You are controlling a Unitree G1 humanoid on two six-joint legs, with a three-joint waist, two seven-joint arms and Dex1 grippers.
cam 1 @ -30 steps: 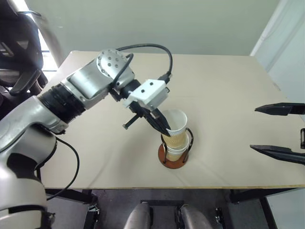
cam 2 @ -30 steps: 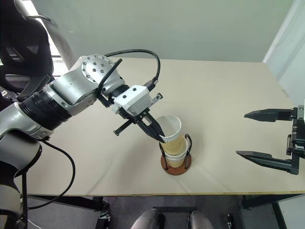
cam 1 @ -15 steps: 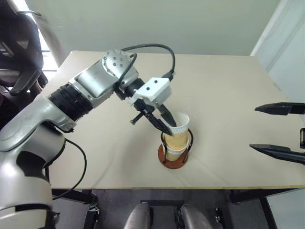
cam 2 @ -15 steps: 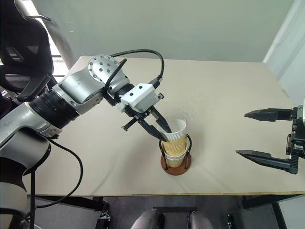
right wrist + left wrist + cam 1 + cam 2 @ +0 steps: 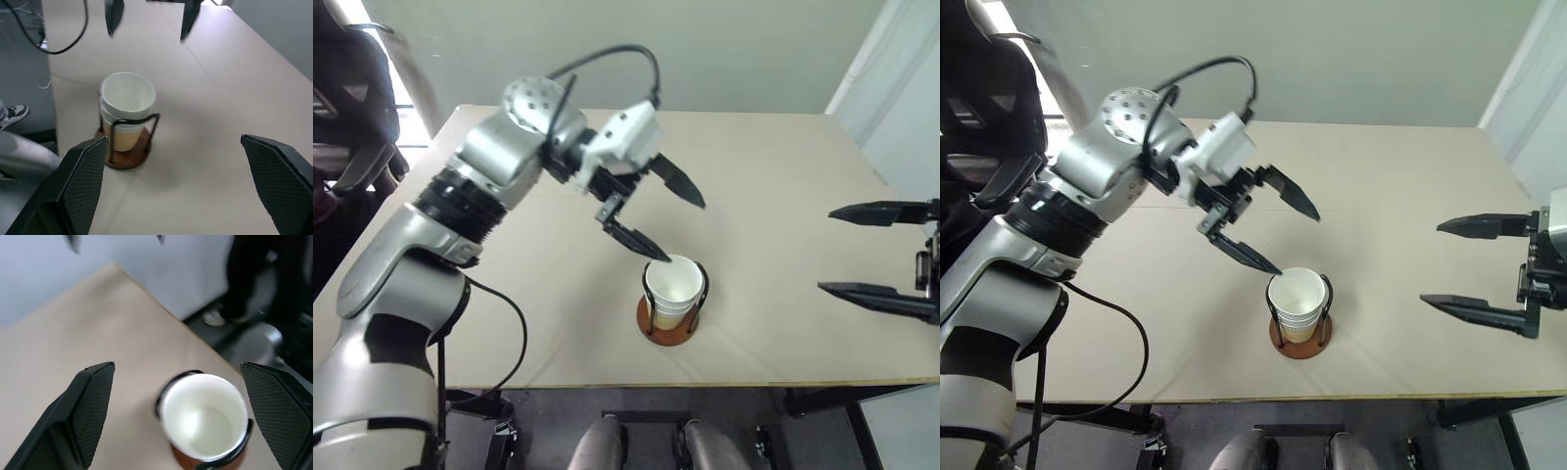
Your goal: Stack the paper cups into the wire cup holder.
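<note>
We see the tan paper cups [image 5: 674, 294] nested in the black wire cup holder [image 5: 670, 319] on the beige bench [image 5: 783, 176]. Left gripper [image 5: 671, 217], right gripper [image 5: 879, 251]: jaws wide, empty. Risk: lower left finger clips the rim, tipping the stack.

Bare lab-like room: plain table [image 5: 783, 166], office chair [image 5: 352, 88].

How many paper cups [image 5: 674, 291] sit nested cannot be told, the wire cup holder [image 5: 668, 326] is partly hidden behind them, and the right gripper [image 5: 886, 255] is cut by the frame's edge.
</note>
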